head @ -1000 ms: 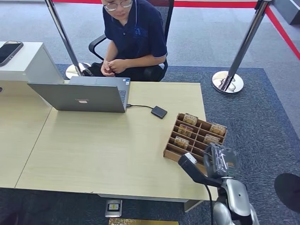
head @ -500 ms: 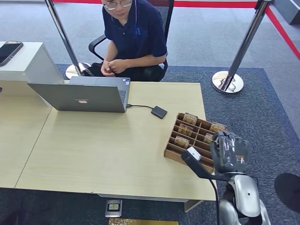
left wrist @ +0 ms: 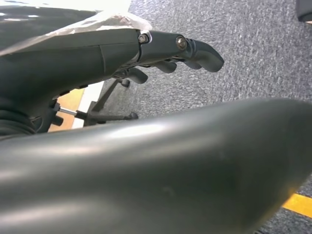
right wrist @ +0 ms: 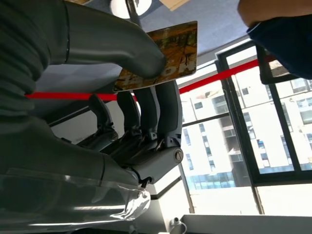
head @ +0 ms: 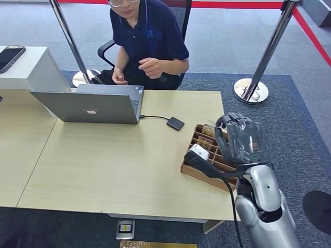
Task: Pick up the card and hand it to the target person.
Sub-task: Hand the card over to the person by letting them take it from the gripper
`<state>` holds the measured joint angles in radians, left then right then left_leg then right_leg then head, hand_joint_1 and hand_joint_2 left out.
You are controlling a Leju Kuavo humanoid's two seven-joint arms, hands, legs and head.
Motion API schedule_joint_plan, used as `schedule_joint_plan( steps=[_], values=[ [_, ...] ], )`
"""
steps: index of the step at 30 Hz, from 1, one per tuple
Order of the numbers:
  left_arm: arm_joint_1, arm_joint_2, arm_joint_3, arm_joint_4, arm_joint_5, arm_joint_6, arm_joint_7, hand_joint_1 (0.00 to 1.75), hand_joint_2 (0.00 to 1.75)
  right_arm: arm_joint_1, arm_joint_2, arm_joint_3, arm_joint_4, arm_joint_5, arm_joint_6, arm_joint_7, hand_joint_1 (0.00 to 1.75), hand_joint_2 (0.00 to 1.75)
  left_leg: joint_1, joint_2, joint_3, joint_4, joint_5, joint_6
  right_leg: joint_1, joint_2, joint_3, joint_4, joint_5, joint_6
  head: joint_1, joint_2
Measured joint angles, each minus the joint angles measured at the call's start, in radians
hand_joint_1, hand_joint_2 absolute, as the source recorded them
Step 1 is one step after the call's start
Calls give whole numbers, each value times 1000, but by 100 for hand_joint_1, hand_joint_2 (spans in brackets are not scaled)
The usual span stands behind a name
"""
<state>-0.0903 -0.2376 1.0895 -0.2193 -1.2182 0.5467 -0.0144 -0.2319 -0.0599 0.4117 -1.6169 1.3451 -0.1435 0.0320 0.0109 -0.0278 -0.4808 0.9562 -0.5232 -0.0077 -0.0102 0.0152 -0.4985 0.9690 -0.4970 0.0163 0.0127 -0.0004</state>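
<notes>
The right hand (head: 239, 138) is raised above the wooden divided tray (head: 199, 168) near the table's (head: 117, 165) near right corner. In the right wrist view the card (right wrist: 165, 56) is pinched between the thumb and the darker fingers (right wrist: 162, 107) of that hand, clear of the tray. The left hand (left wrist: 176, 48) hangs over grey carpet, its fingers loosely curled around nothing. Further back, a small black drive (head: 175, 123) lies on the table, cabled to an open grey laptop (head: 91, 106) at the far edge. Beyond the table sits a person (head: 150, 39) in a dark blue shirt, one hand (head: 150, 67) lifted.
</notes>
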Motion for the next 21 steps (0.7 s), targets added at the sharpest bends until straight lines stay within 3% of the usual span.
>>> schedule_joint_plan(
  steps=[11,21],
  values=[
    [-3,0,0,0,-3,7,0,0,0,-240,104,87,243,-59,43,-3,133,175,0,0,0,0,1,0,0,0,0,1,0,0,0,0],
    [-2,0,0,0,-7,7,5,0,0,-324,161,109,409,-24,39,25,123,175,0,0,-1,0,1,0,0,0,0,0,0,0,0,0]
  ],
)
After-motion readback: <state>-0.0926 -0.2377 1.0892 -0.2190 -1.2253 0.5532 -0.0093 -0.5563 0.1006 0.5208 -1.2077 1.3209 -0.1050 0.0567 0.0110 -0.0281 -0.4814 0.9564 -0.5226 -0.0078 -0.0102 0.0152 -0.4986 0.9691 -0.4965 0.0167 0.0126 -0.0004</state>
